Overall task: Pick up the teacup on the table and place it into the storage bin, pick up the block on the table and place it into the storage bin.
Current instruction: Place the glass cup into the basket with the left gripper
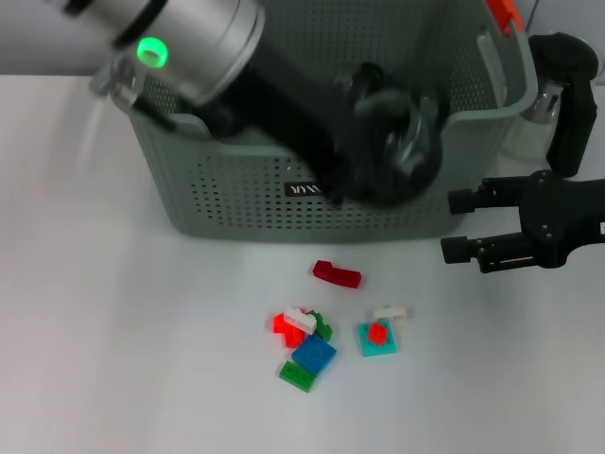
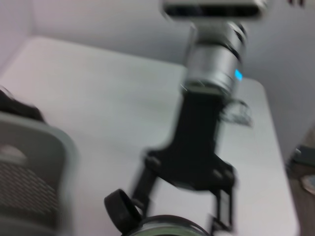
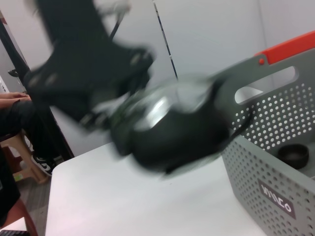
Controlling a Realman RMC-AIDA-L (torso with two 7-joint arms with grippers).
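A dark glossy teacup [image 1: 402, 142] hangs blurred over the front wall of the grey-green storage bin [image 1: 236, 194], with my left gripper [image 1: 378, 132] shut on it. From the right wrist view the teacup [image 3: 172, 130] is level with the bin's [image 3: 275, 167] rim, just outside it. Its round rim [image 2: 162, 227] also shows in the left wrist view. A dark red block [image 1: 337, 274] lies on the table in front of the bin. My right gripper [image 1: 456, 225] stands open to the right of the bin, holding nothing.
Several more blocks lie in a cluster [image 1: 304, 340] nearer the front, with a teal plate [image 1: 376, 338] and a white piece [image 1: 389, 311] beside it. A small black round thing [image 3: 293, 155] rests inside the bin. The bin has orange handle tips [image 1: 505, 13].
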